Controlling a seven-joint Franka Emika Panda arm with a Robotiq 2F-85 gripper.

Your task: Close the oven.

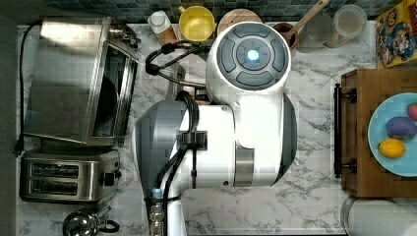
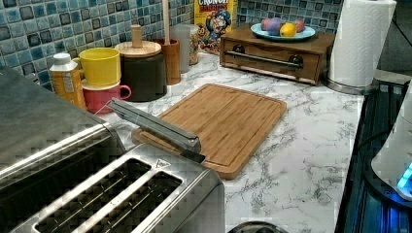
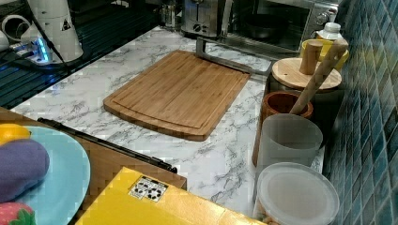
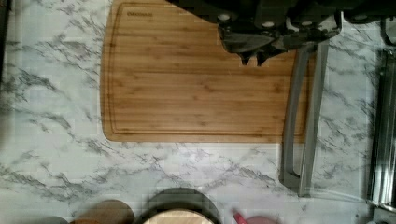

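Note:
The oven (image 1: 64,73) stands at the top view's left, a steel box with its dark inside showing. Its glass door hangs open and lies flat, so the steel bar handle (image 3: 230,61) reaches to the edge of the wooden cutting board (image 3: 180,91). The same handle (image 2: 155,124) juts out over the board in the left view. In the wrist view my gripper (image 4: 252,58) hovers over the board close beside one end of the handle (image 4: 303,116), with the fingers together and nothing between them. My arm (image 1: 236,123) covers the board and door from above.
A two-slot toaster (image 1: 66,176) sits beside the oven. Mugs (image 2: 99,65), a lidded canister (image 2: 143,68) and a utensil pot (image 3: 281,108) line the tiled wall. A wooden drawer box (image 2: 272,51) holds a blue plate (image 2: 257,30) of fruit; a paper towel roll (image 2: 362,41) stands nearby.

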